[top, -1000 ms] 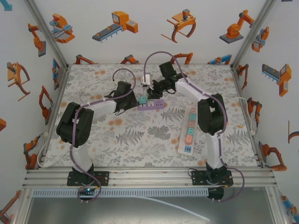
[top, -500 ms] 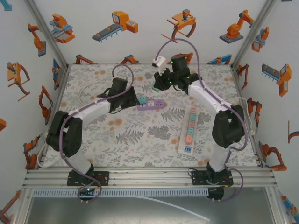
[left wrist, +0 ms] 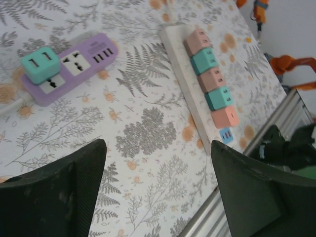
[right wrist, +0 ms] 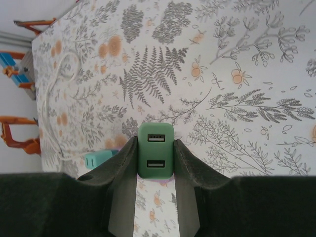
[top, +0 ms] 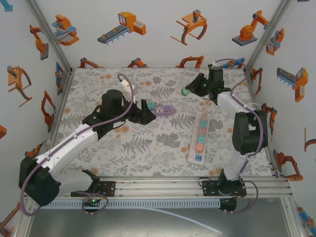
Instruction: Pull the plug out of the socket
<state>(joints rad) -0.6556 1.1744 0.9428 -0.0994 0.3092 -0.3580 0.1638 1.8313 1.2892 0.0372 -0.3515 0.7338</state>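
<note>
Fern-print table (top: 148, 153) inside sticker-covered walls (top: 158, 49), purple socket strip (top: 164, 110) near its far middle, white strip (top: 198, 137) by the right edge. My right gripper (top: 188, 90) pinches the green plug (top: 184, 92) toward the far right corner, pulled away from that purple strip since a second ago. The left gripper (top: 143, 110), clamped then, now stands spread beside it.

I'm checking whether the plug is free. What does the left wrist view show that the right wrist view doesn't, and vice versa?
Left wrist: the open left gripper over the purple power strip, and a white power strip lined with pink and teal cubes.
Right wrist: the right gripper shut on a green USB charger, clear of any socket, and a white cable.
Both: the floral tablecloth and, apparently, the teal adapter on the purple strip.
</note>
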